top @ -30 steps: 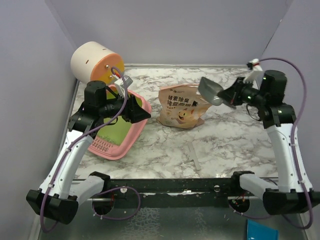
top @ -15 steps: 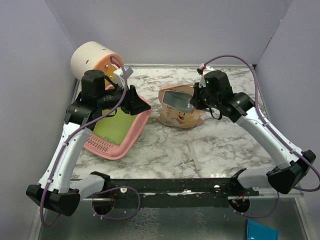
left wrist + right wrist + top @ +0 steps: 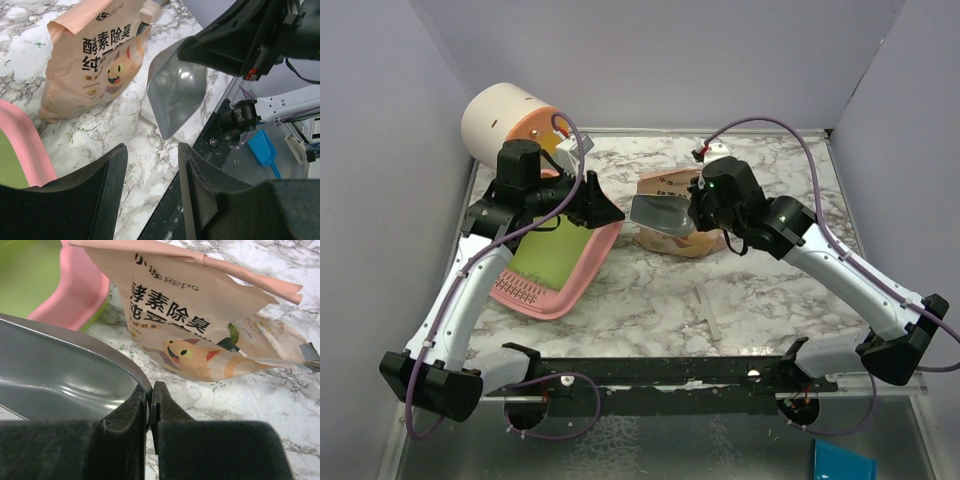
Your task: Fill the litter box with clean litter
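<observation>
The pink litter box with its lime-green bottom lies at the left, and its rim shows in the left wrist view and the right wrist view. My left gripper hovers open over the box's right rim, with nothing between its fingers. My right gripper is shut on the rim of a grey scoop. The scoop's bowl is bare and hangs in front of the tan paper bag. No clean litter shows.
A cream-and-orange cylinder stands behind the box at the back left. A white strip lies on the marble in front of the bag. A blue scoop rests below the table's near edge.
My right arm has swung left from the back right, carrying the scoop to the bag's front. My left gripper has shifted slightly back and its jaws have narrowed a little.
</observation>
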You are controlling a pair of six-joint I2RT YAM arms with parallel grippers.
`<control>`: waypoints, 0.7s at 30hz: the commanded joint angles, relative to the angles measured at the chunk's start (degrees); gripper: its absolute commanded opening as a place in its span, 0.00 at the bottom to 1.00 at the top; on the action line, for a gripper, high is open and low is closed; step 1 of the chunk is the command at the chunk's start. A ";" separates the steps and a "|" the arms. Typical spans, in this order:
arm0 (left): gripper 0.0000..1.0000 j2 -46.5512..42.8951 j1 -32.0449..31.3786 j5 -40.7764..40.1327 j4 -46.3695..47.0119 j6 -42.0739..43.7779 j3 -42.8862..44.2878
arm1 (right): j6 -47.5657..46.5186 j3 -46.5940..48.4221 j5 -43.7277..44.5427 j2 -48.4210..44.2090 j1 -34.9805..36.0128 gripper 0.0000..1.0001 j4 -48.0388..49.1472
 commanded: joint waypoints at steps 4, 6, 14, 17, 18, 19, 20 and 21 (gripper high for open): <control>0.47 1.60 -1.91 -0.94 4.25 -1.69 -1.00 | 2.22 2.26 3.83 1.25 4.49 0.01 2.10; 0.47 1.99 -2.46 -1.63 4.34 -1.80 -1.17 | 2.37 2.76 4.44 1.76 5.90 0.01 2.25; 0.45 2.96 -4.43 -3.62 4.36 -2.20 -1.66 | 3.92 3.91 8.80 3.44 9.66 0.01 1.85; 0.38 2.70 -4.59 -3.75 4.38 -2.42 -2.45 | 4.73 3.41 9.87 2.83 9.86 0.01 1.97; 0.32 2.61 -4.66 -3.82 4.41 -2.43 -2.71 | 4.95 3.27 11.33 2.48 9.87 0.01 1.87; 0.20 2.60 -4.72 -3.98 4.40 -2.32 -2.98 | 5.08 3.10 12.05 2.15 9.90 0.01 1.92; 0.09 2.67 -4.76 -4.09 4.38 -2.33 -3.28 | 5.10 2.86 12.45 1.72 9.92 0.01 2.13; 0.00 2.76 -4.76 -4.22 4.36 -2.37 -3.51 | 5.25 2.58 12.86 1.18 9.95 0.01 2.35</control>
